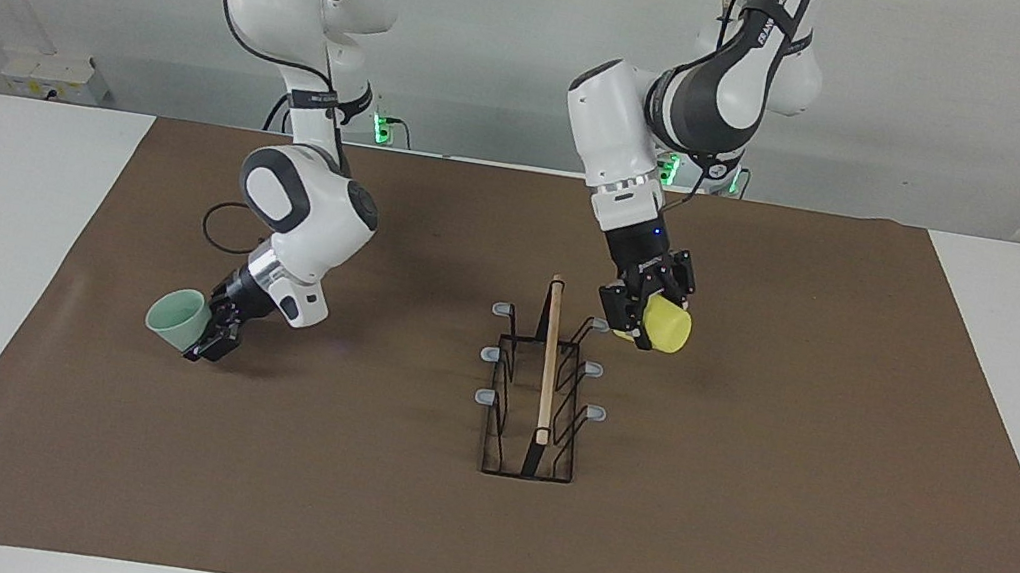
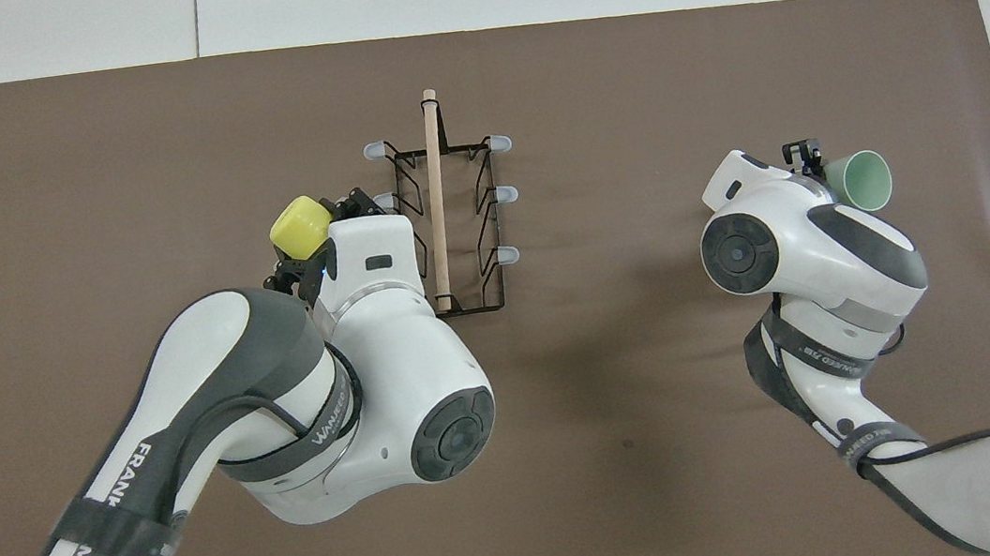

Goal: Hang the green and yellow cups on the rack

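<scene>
In the facing view, the left gripper [image 1: 645, 315] sits right of centre, clamped on the yellow cup [image 1: 665, 325], which is tilted on its side just beside the rack's [image 1: 539, 402] upper right prong. The black wire rack stands at frame centre on the brown mat [image 1: 738, 523]. At centre left, the right gripper [image 1: 212, 333] is closed on the green cup [image 1: 178, 319], mouth turned toward the left edge, low over the mat.

In the overhead view, the yellow cup [image 2: 300, 227] shows left of the rack [image 2: 448, 218], above the left gripper [image 2: 317, 248]. The green cup [image 2: 863, 181] sits at centre right, held by the right gripper [image 2: 806, 159], well apart from the rack.
</scene>
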